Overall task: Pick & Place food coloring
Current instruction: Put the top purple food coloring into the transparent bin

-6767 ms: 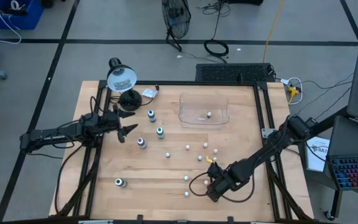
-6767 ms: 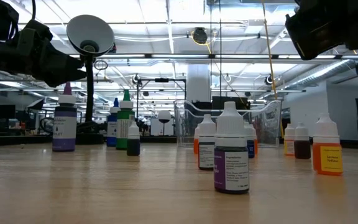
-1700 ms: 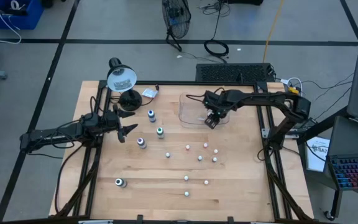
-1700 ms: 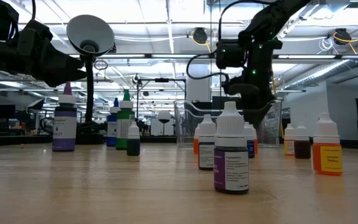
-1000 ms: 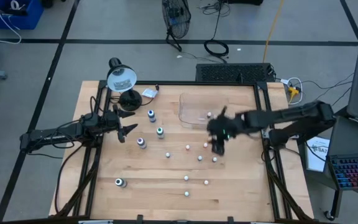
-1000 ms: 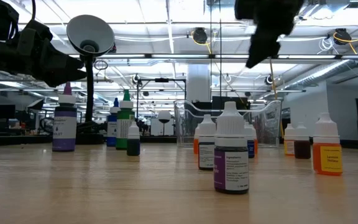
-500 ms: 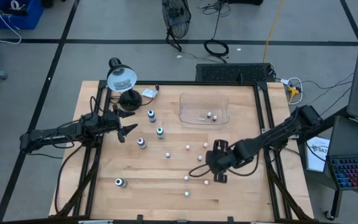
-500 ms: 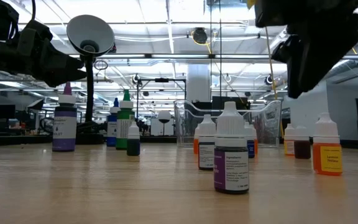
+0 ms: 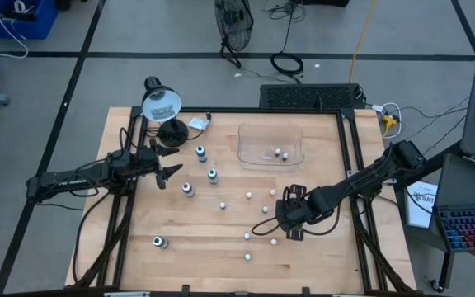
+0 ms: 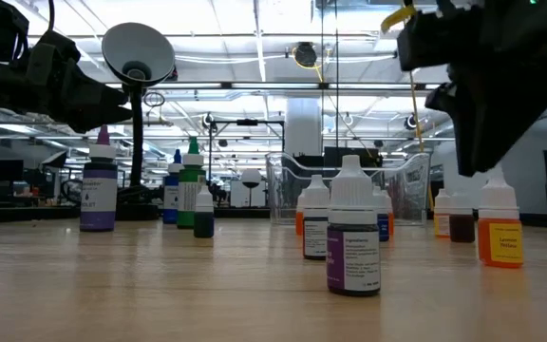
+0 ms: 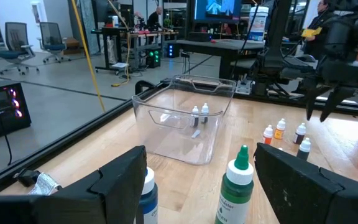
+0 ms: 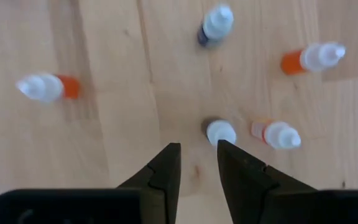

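Below right claw [image 12: 197, 163], white-capped food coloring [image 12: 220, 132].

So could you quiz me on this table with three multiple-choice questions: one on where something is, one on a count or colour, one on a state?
1. Where is the right pincer?
A. Inside the clear tray
B. Above the small bottles on the table's right half
C. Beside the desk lamp

2. How many little bottles stand in the clear tray?
A. None
B. Two
C. Five

3. How are the right pincer's fingers?
A. Open, holding nothing
C. Shut on a bottle
B. Shut on the lamp

Answers:
1. B: the high view shows it among the scattered bottles, away from the tray.
2. B: the left wrist view shows two white-capped bottles inside.
3. A: the right wrist view shows a gap between the fingers, with a white-capped bottle just ahead, untouched.

The left pincer waits near the desk lamp.
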Controlling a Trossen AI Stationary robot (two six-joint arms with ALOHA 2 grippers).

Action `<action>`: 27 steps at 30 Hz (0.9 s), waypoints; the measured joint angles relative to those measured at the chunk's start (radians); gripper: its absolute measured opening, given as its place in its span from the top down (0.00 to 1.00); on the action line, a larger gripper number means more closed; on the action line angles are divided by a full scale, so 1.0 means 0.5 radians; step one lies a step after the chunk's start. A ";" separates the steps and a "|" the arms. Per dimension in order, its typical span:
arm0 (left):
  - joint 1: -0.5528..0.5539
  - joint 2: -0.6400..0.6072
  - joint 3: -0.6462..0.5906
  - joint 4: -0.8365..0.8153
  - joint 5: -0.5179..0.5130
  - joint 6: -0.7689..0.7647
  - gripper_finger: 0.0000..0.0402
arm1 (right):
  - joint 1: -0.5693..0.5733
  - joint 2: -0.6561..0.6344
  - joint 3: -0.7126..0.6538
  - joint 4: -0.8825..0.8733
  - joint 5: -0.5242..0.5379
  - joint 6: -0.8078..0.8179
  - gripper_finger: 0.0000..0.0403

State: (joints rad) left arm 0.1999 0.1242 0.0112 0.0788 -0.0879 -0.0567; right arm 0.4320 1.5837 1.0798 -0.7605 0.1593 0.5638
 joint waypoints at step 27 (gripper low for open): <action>0.000 -0.001 0.000 0.000 0.000 0.000 0.26 | -0.050 -0.006 -0.136 0.187 -0.113 0.049 0.57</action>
State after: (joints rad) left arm 0.1998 0.1239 0.0111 0.0788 -0.0879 -0.0566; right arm 0.4072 1.5806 1.0119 -0.6672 0.1030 0.5883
